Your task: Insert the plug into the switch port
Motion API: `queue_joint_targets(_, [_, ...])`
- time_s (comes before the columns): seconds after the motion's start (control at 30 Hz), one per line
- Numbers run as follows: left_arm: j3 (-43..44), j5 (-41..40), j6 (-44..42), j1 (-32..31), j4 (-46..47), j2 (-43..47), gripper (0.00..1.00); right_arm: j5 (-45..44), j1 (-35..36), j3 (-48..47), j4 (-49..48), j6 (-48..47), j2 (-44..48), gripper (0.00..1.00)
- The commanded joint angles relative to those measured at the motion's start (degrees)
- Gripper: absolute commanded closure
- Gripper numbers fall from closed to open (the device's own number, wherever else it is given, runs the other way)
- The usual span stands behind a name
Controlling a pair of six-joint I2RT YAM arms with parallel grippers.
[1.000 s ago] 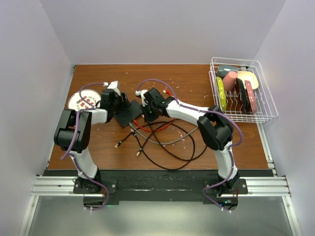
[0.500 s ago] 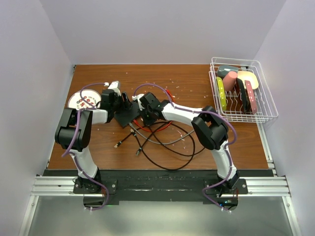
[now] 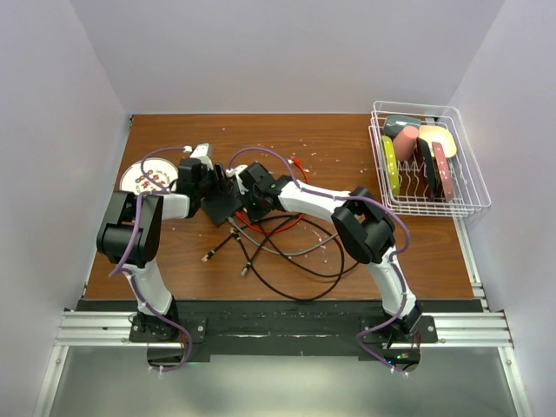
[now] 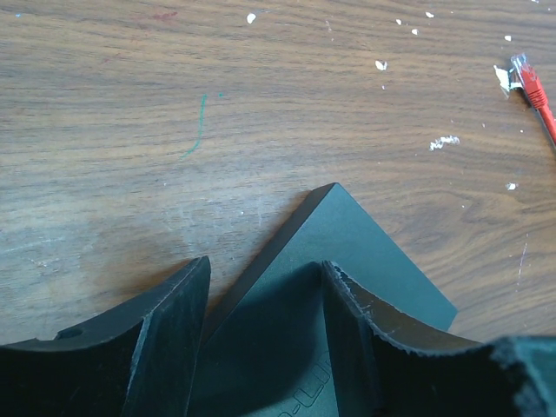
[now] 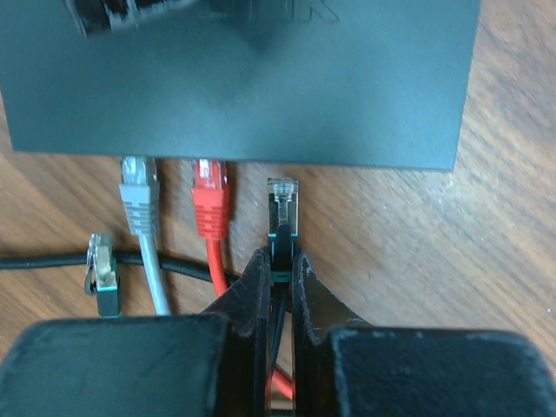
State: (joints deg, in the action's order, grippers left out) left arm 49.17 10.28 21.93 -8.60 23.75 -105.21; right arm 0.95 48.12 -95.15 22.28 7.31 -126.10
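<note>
The flat black switch (image 3: 222, 207) lies on the wooden table; it also shows in the left wrist view (image 4: 365, 252) and the right wrist view (image 5: 243, 87). My left gripper (image 3: 215, 186) is open, its fingers (image 4: 174, 339) straddling one corner of the switch. My right gripper (image 3: 251, 197) is shut on a black plug (image 5: 282, 213) with a clear tip. The tip sits just short of the switch's port edge (image 5: 282, 163), to the right of a red plug (image 5: 210, 204) and a grey plug (image 5: 137, 195) seated in ports. The port openings are hidden under the top face.
A tangle of black, grey and red cables (image 3: 287, 248) lies in front of the switch, with a loose plug (image 5: 102, 271) beside my right fingers. A loose red plug (image 4: 530, 82) lies farther back. A white disc (image 3: 143, 180) is at left, a wire dish rack (image 3: 426, 161) at right.
My right gripper has moved left and toward the switch with the black plug in it. The left gripper has stayed on the switch's corner.
</note>
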Motion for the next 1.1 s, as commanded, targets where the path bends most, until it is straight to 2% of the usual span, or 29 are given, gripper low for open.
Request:
queue_joint_targets(0.0, [-1.27,1.58,0.04,0.25,-0.98,-0.17,0.43,-0.86,0.4,-3.81,2.59,-0.72,-2.39,1.0])
queue_joint_targets(0.63, [-1.27,2.72,-0.31,0.25,-0.54,-0.35,0.44,-1.83,0.4,-9.96,7.42,1.48,-5.73,1.0])
queue_joint_targets(1.07, [-1.35,4.13,-0.84,0.25,-0.11,-0.17,0.45,-1.21,0.4,-19.88,15.15,0.52,-9.59,1.0])
